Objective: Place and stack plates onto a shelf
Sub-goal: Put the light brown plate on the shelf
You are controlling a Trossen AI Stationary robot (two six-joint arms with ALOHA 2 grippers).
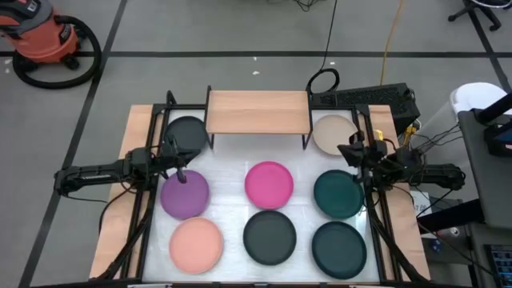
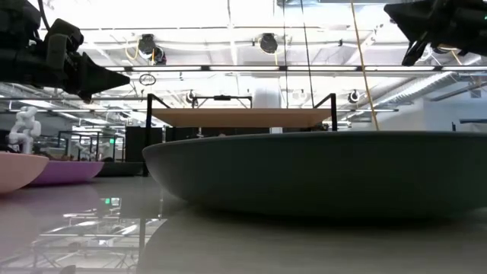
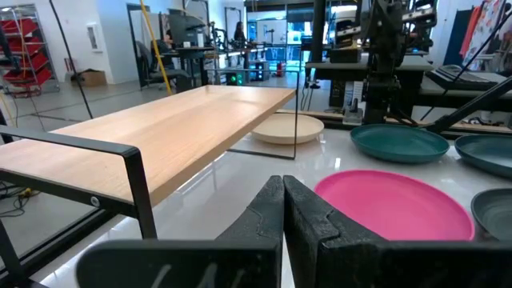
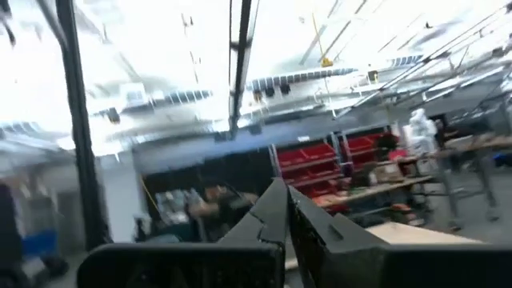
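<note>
Left gripper (image 1: 181, 171) pinched empty above the purple plate (image 1: 185, 194); right gripper (image 1: 354, 152) likewise. Open wide, then drop onto the rim at 12 o'clock.

This is a robotics lab or workshop set in a large open industrial hall. The white-topped table (image 1: 232, 180) stands on a grey concrete floor (image 1: 200, 72) crossed by dark tape lines, with an orange shop vacuum (image 1: 44, 36) and its hose parked nearby. Cables (image 1: 328, 40) trail across the floor to a black box (image 1: 364, 98) at the table's far edge. Seen from table height, the ceiling carries long strip lights (image 2: 251, 34) and exposed ducting. Beyond the table stand more work benches with monitors (image 3: 188, 32), red parts bins (image 3: 20, 44) on racks, and black metal frames (image 3: 376, 40).
</note>
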